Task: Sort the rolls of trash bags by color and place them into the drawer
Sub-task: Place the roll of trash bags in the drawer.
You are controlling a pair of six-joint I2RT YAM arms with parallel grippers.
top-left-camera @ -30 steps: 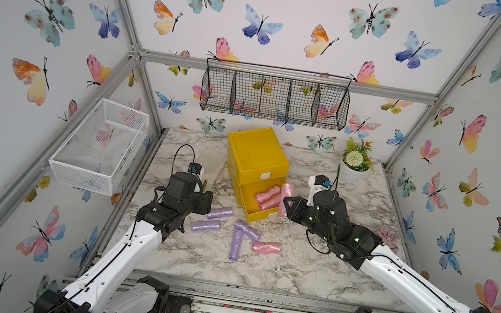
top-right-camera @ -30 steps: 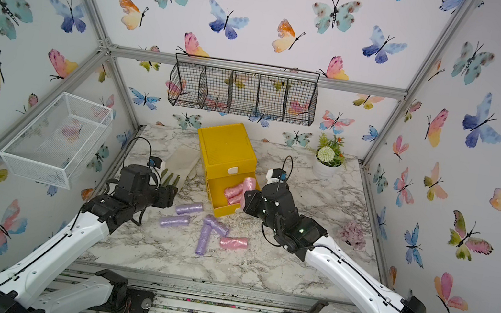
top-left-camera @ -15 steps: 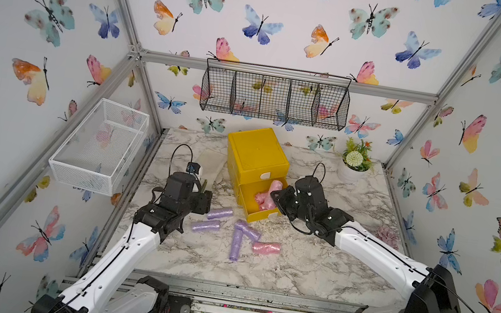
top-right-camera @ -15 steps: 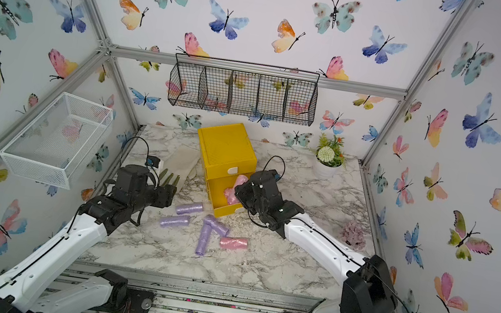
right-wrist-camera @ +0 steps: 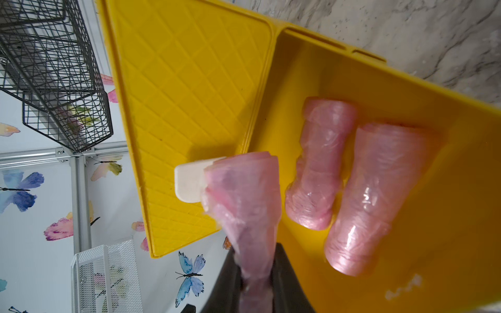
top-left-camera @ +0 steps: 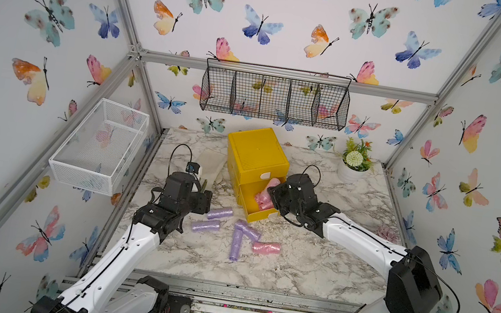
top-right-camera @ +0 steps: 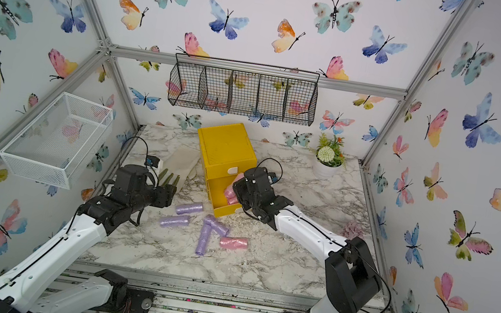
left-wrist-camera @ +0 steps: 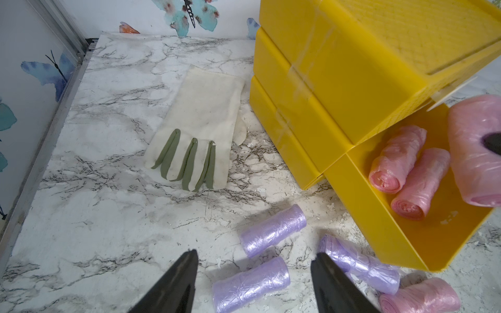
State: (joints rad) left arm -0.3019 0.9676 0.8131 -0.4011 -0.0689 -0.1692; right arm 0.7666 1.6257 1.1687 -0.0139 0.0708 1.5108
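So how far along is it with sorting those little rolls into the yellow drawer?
Two pink rolls already lie in the open drawer. The right gripper holds a third pink roll over it. Left on the table: four purple rolls and one pink roll; the open left gripper hovers by the purple ones.

Butterfly wallpaper [top-left-camera: 263, 26], marble tabletop [top-left-camera: 309, 269], black wire basket [top-left-camera: 275, 100]

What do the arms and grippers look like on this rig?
Both the left arm and right arm have white links with black joint housings and black wrists. Thin black cables run along them, looping at each wrist. The left gripper and right gripper have black tapered fingers.
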